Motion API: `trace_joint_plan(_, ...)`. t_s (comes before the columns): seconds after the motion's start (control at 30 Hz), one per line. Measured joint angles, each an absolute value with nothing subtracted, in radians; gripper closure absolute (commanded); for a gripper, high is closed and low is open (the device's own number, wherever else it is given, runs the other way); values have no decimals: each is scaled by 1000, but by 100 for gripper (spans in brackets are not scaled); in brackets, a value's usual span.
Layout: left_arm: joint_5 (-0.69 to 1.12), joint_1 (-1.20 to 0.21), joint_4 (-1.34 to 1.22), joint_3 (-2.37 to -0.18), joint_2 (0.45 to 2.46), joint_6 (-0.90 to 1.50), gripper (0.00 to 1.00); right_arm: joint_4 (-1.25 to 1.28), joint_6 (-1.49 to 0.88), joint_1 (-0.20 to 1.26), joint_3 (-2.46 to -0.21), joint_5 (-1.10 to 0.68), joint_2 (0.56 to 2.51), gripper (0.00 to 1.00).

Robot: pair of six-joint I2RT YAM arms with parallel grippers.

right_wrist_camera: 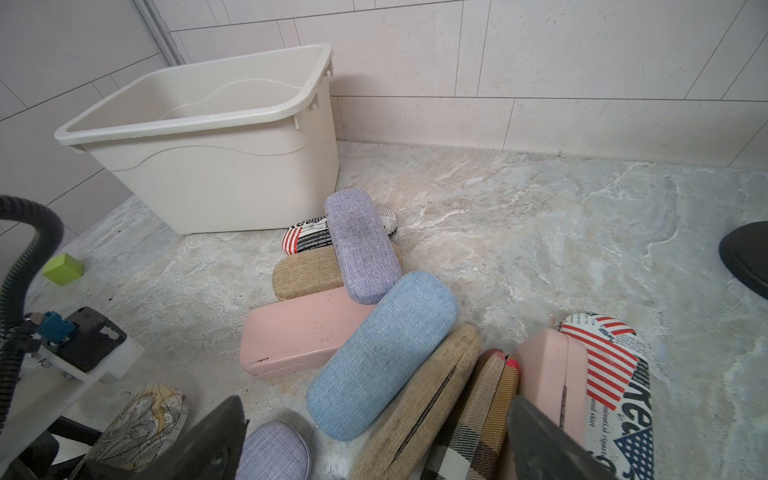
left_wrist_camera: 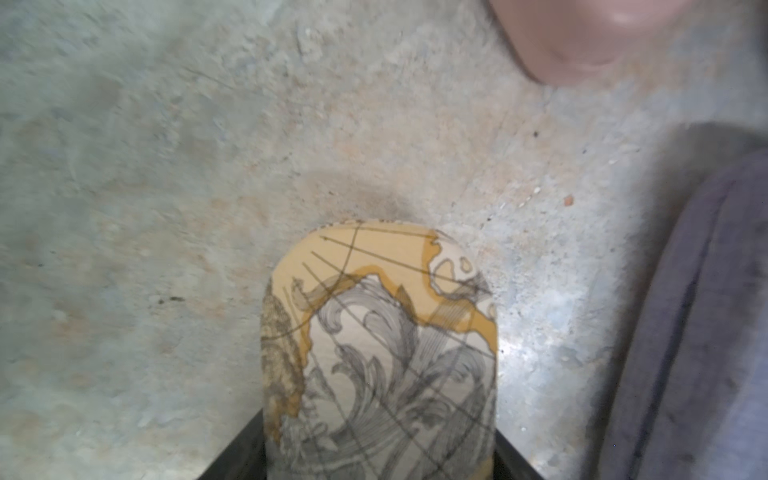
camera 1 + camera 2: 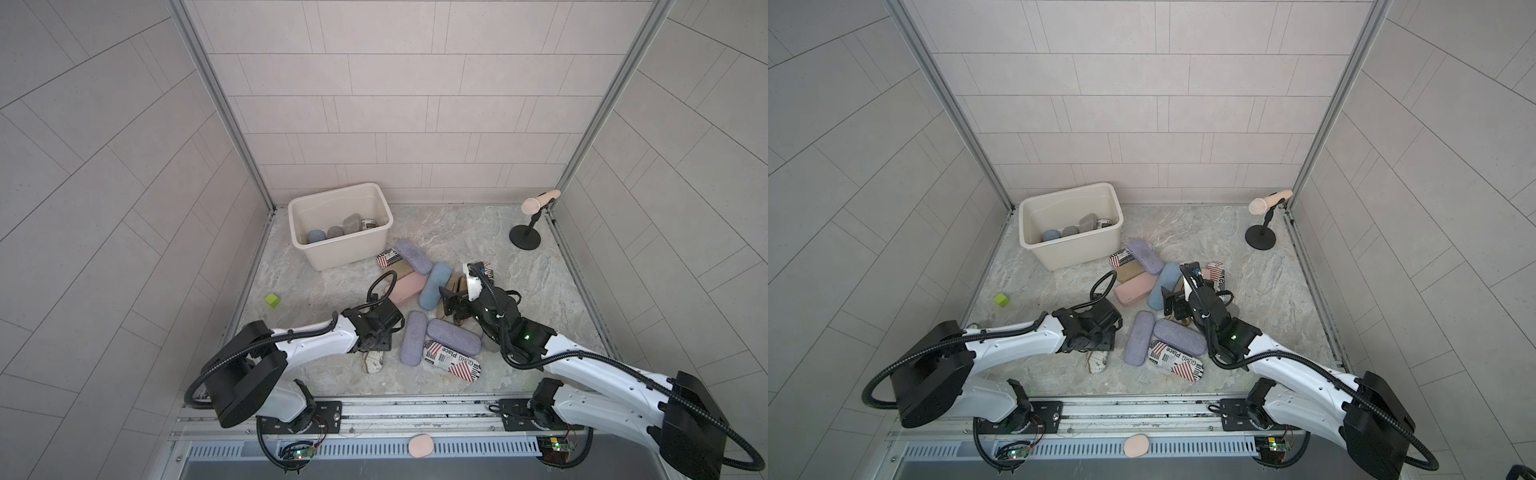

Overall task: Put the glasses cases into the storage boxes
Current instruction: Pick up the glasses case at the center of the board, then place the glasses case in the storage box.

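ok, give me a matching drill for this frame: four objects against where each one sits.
Things:
1 map-print case
2 green cube
3 microphone stand
4 light blue case

Places:
A far right corner
B between the jaws of the left gripper
C resting against the pink case
D alone, left of all the cases

Pairs: 1-B, 2-D, 3-A, 4-C

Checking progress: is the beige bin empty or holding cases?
Holding some: several cases lie inside the bin, well below its rim.

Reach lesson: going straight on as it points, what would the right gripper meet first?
Probably the tan woven-fabric oblong glasses case, nearest between the open fingers of the right gripper; depth is unclear, so perhaps the light blue fabric case instead.
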State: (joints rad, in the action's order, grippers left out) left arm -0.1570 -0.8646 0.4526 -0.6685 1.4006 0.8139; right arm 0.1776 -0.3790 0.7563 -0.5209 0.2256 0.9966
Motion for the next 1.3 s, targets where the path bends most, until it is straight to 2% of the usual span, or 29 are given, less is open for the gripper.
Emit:
trace_joint_plan(0.57,-244,-764,548,-683,1071,773,34,265,-366,759,-509,17,1056,3)
trace_joint_plan(0.97,-233,-702,589,-797,1096,696,35,238,-314,804,-590,-107,1153,4)
trace_joint_plan(1.3,-198,-587,633,-1064,1233,564,36,226,-301,807,-591,-113,1153,4)
